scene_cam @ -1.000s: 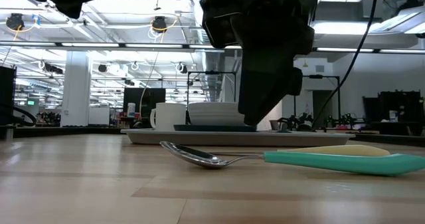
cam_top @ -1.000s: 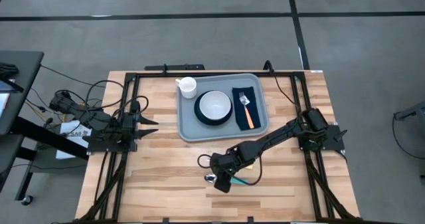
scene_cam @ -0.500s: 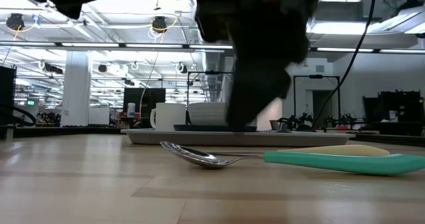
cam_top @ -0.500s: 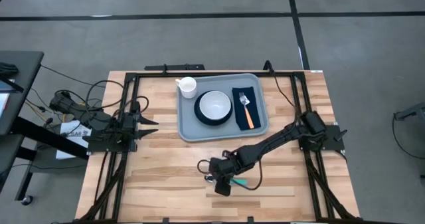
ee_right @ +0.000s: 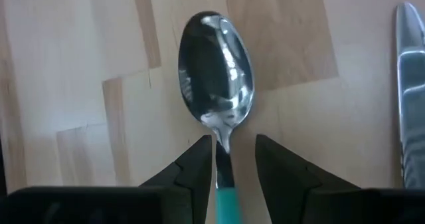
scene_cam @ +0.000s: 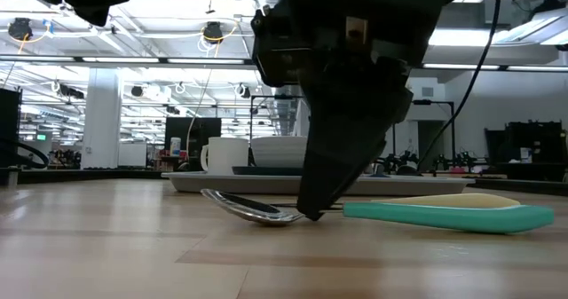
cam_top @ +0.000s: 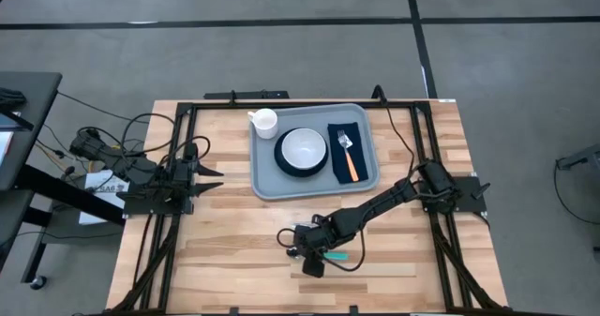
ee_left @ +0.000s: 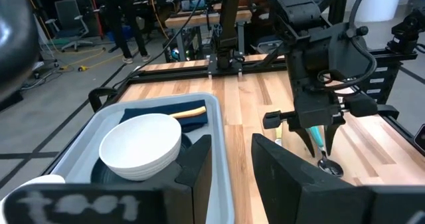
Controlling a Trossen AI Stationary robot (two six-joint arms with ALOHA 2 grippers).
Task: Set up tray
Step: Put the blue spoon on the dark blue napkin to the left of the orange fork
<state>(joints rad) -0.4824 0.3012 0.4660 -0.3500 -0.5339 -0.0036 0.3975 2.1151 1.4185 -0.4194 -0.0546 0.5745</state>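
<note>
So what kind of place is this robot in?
Probably a big robotics lab or workshop. Behind the light wooden table there are long rows of bright ceiling lights, black metal frames and more workbenches with office chairs.

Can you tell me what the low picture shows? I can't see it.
The right hand reaches down to a spoon with a teal handle lying on the wooden table, fingers at its neck. Behind sits the tray with a mug and bowl.
</note>
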